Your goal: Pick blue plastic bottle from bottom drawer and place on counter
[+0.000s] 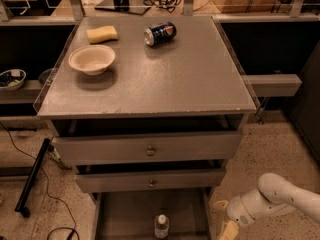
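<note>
Bottle (pixel 161 226) upright in bottom drawer (pixel 125 209), tool (pixel 228 231) low at its right

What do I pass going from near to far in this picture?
First the blue plastic bottle in the bottom drawer → bowl → soda can on the counter. The end effector is low right, beside that drawer.

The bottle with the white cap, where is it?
The blue plastic bottle stands upright in the bottom drawer, at the picture's bottom edge; the gripper hangs outside the drawer, lower right.
</note>
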### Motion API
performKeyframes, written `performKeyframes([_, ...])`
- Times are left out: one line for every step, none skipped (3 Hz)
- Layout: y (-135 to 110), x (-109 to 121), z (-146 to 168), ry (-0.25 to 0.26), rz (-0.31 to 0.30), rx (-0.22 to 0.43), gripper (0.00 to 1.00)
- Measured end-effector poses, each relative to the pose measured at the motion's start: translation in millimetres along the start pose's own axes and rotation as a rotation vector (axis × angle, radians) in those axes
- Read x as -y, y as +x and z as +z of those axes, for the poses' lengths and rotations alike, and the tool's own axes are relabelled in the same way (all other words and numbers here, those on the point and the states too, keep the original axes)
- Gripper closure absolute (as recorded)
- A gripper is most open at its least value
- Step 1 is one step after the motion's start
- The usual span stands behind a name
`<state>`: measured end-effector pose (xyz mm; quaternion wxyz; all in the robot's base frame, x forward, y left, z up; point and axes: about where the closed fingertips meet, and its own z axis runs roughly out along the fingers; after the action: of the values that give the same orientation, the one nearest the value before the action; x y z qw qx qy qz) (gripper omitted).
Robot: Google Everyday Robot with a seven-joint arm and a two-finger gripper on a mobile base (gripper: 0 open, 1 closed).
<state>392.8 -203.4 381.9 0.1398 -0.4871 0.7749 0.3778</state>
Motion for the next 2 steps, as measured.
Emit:
performKeyframes([2,0,8,-0.022,0.002,0.012,0.00])
performKeyframes([-1,1,36,-0.070,-0.011,0.076,0.00])
